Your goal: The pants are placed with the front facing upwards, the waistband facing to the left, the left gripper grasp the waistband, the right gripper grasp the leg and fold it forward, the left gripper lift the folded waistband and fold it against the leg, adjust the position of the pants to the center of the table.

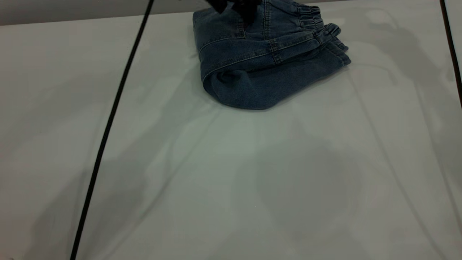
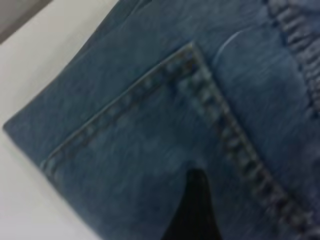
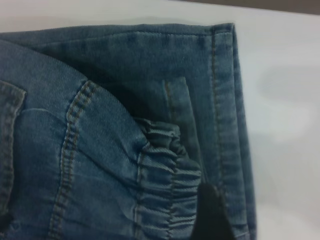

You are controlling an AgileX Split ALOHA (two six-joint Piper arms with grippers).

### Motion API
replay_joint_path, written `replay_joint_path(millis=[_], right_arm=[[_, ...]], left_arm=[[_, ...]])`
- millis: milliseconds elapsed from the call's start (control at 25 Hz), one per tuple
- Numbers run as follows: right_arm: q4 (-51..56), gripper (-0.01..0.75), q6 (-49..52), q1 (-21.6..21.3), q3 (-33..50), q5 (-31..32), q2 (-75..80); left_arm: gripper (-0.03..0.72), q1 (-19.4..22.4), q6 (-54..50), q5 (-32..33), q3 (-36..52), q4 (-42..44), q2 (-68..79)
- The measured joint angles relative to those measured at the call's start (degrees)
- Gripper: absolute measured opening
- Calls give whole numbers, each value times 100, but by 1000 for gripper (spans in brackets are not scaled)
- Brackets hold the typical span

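- One dark fingertip of the left gripper presses the back pocket; grip unclear.
- Right gripper's fingertip touches the waistband; grip unclear too.
- The folded pants lie at the table's far edge.

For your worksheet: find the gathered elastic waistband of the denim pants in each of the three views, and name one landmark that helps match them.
Exterior view: waistband, top right of the folded pants.
Left wrist view: not visible; only pocket stitching.
Right wrist view: waistband, lower centre, beside a claw tip.
Shared landmark: tan seam stitching.
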Motion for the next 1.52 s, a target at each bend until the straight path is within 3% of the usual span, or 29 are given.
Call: replay_joint_path(millis=[480, 640, 1040, 1520], right_arm=[[-2, 411, 0, 0, 0, 0, 0], [3, 411, 0, 0, 0, 0, 0], [3, 411, 0, 0, 0, 0, 0], [3, 411, 0, 0, 0, 0, 0]], left_arm=[[559, -64, 9, 12, 0, 0, 496], [549, -64, 539, 8, 0, -90, 507], [498, -58, 1817, 1046, 0, -1032, 507], [495, -58, 2942, 2438, -5, -1243, 502]])
